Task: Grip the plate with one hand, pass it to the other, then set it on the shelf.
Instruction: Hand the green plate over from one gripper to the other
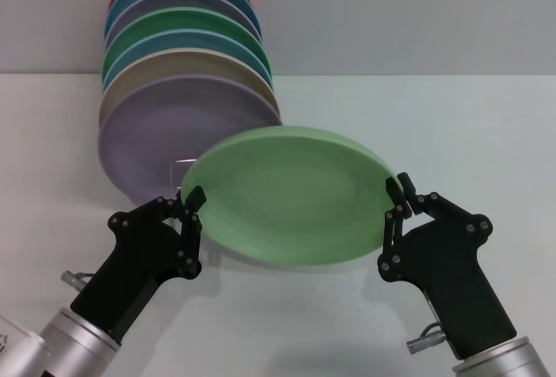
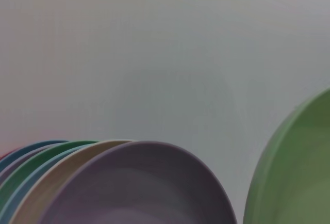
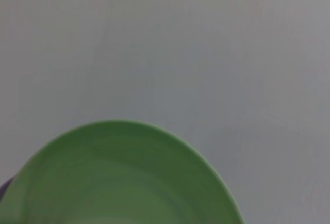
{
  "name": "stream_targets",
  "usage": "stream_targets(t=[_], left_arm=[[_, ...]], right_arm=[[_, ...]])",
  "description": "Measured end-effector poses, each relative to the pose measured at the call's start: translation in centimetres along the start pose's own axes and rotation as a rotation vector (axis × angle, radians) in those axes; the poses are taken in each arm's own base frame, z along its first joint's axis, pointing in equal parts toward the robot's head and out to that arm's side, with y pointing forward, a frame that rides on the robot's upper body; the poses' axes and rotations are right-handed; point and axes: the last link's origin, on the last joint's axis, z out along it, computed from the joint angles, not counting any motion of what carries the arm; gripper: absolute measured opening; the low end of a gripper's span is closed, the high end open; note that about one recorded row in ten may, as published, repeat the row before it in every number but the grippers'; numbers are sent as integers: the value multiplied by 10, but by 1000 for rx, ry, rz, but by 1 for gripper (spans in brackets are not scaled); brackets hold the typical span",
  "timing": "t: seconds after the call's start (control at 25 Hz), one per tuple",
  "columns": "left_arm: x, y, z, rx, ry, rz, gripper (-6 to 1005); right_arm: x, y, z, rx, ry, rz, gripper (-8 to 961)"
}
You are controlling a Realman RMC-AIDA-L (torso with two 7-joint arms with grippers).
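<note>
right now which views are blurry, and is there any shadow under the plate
Head view: sharp, with a soft shadow on the table below the mint plate. Left wrist view: plate rims soft, out of focus. Right wrist view: the plate blurred at close range.

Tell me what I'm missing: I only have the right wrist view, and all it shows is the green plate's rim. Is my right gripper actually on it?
Observer: Yes. In the head view the right gripper is shut on the right edge of the plate, which hangs tilted above the table.
Operator: And the left arm?
Observer: The left gripper is at the plate's opposite edge, on the robot's left.
Operator: Where is the shelf from there?
Observer: The shelf shows its front wire loop just behind the plate's left side, in front of a lilac plate that leads a row of standing plates.
</note>
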Motion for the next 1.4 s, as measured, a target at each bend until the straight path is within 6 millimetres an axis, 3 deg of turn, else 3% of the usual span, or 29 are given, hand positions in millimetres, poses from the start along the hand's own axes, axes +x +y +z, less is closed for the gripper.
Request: stream_targets(t=[0.8, 1.0, 1.2, 1.4], left_arm=[[1, -1, -1, 23, 11, -3, 42], [3, -5, -2, 59, 25, -12, 42], [12, -8, -8, 99, 85, -21, 38], [19, -14, -13, 134, 136, -16, 38]], right_arm=[[3, 0, 1, -44, -15, -21, 53], [-3, 6, -4, -84, -57, -20, 278], [-2, 7, -5, -102, -66, -31, 371], [5, 5, -1, -126, -55, -36, 371]])
